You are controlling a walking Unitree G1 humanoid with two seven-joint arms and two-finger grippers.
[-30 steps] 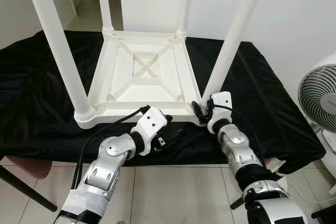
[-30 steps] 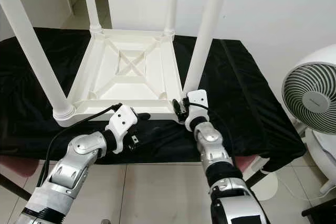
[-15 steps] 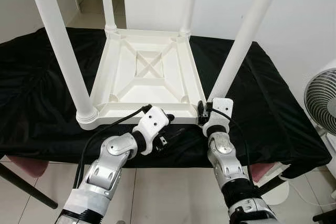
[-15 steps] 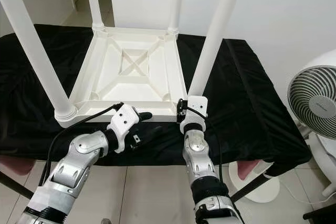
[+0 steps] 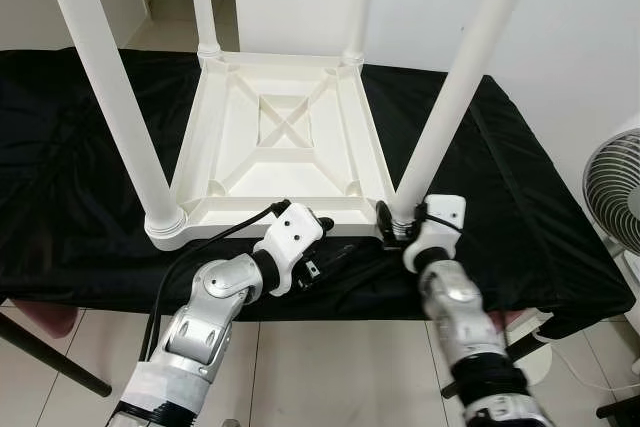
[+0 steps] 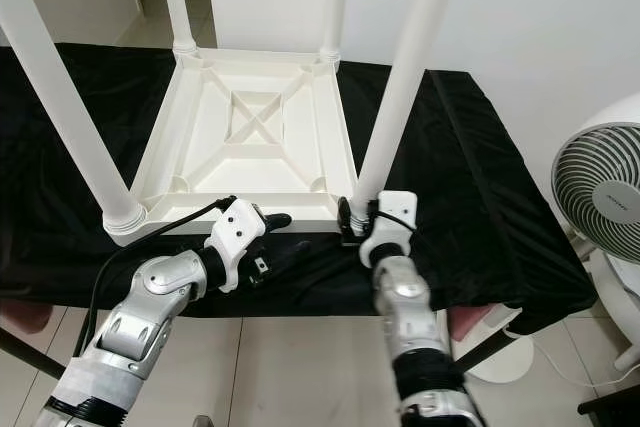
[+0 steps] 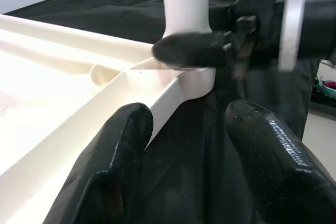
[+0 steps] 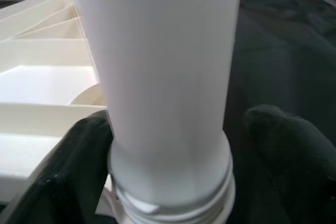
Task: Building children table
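A white children's table (image 5: 280,147) lies upside down on a black cloth (image 5: 520,177), its legs pointing up. My right gripper (image 5: 398,223) is at the foot of the near right leg (image 5: 450,107). In the right wrist view its fingers (image 8: 79,166) straddle that leg (image 8: 163,77); one touches it and a thin gap shows by the other. My left gripper (image 5: 328,245) is open at the table's front rail (image 7: 131,98), just left of that leg, holding nothing.
A standing fan (image 5: 615,187) is to the right of the cloth-covered surface. A pink seat (image 5: 30,317) sits below its near left edge. The near left leg (image 5: 110,97) rises close to my left arm. A white wall stands behind.
My right wrist has turned slightly at the foot of the near right leg. The left arm has stayed put. The view shifted slightly.
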